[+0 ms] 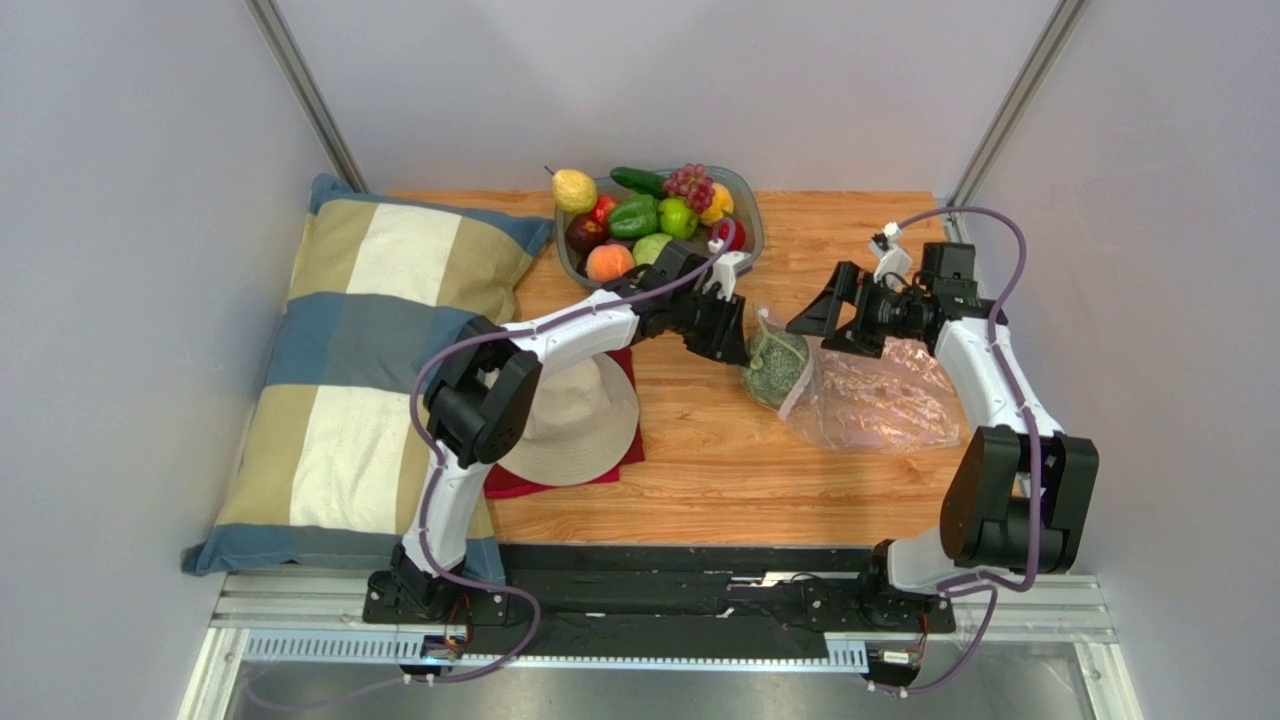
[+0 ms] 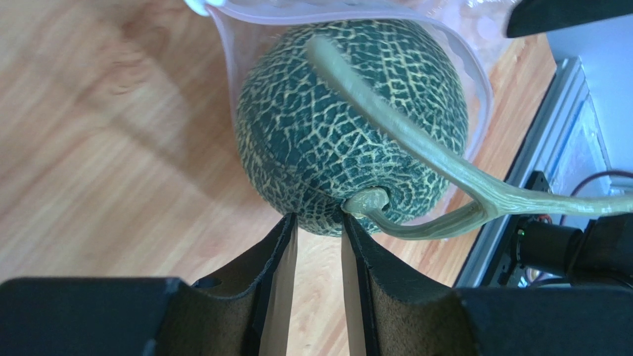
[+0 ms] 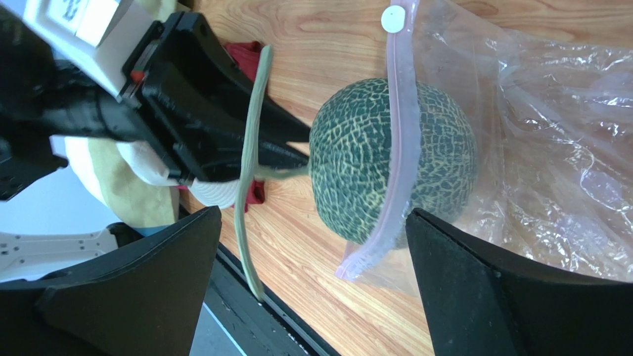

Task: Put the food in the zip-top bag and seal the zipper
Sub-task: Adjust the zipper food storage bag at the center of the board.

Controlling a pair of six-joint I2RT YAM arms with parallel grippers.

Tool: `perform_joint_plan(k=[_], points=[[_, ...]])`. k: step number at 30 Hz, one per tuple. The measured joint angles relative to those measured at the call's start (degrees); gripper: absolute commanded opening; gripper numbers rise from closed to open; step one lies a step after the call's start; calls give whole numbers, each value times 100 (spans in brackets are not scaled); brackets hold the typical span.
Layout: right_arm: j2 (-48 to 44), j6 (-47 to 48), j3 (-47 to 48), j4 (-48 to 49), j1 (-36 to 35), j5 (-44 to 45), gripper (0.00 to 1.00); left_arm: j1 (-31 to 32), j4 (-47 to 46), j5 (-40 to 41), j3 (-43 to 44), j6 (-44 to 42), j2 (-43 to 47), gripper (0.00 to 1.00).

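The green melon (image 1: 775, 365) (image 2: 349, 119) (image 3: 371, 163), netted and with a long pale stem (image 2: 446, 170), sits halfway inside the mouth of the zip-top bag (image 1: 887, 398) (image 3: 550, 148) on the wooden table. The pink zipper (image 3: 397, 133) crosses over the melon's middle. My left gripper (image 1: 736, 338) (image 2: 318, 222) touches the melon's stem end with its narrow-set fingertips. Just right of the bag mouth, my right gripper (image 1: 842, 315) (image 3: 313, 213) stands wide open; it holds nothing. More food fills the bowl behind.
A grey bowl (image 1: 751, 225) of fruit and vegetables stands at the table's back. A beige hat (image 1: 579, 420) on a red cloth (image 1: 519, 483) lies under the left arm, and a striped pillow (image 1: 361, 375) lies at far left. The table's near edge and rail (image 1: 676, 578) are close.
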State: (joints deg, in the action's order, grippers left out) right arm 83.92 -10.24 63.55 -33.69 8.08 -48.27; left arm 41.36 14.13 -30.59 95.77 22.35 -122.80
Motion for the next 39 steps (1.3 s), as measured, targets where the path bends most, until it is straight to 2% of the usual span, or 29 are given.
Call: perform_joint_plan(k=[5,8,12,18,26,29,33,35,38,39], points=[[83,94,74,-195,-356,555,100,177,37,37,83,-63,0,36],[234,181,170,-306,-522,931,94,168,48,66,85,-76,0,36],[354,238,195,-382,-522,1182,78,133,59,70,85,-79,0,34],[413,74,197,-433,-153,885,72,140,57,81,116,-81,0,31],[413,-240,197,-385,382,328,70,142,24,90,127,-96,-2,31],[413,-234,197,-387,378,317,82,142,59,96,293,-149,-87,31],[413,-210,216,-398,332,254,85,179,133,131,651,-302,-269,31],[413,-164,243,-422,289,267,84,223,164,160,765,-387,-313,31],[411,-22,289,-509,151,374,78,321,267,232,953,-546,-376,31],[411,31,295,-531,109,452,70,369,304,251,1034,-614,-402,31]])
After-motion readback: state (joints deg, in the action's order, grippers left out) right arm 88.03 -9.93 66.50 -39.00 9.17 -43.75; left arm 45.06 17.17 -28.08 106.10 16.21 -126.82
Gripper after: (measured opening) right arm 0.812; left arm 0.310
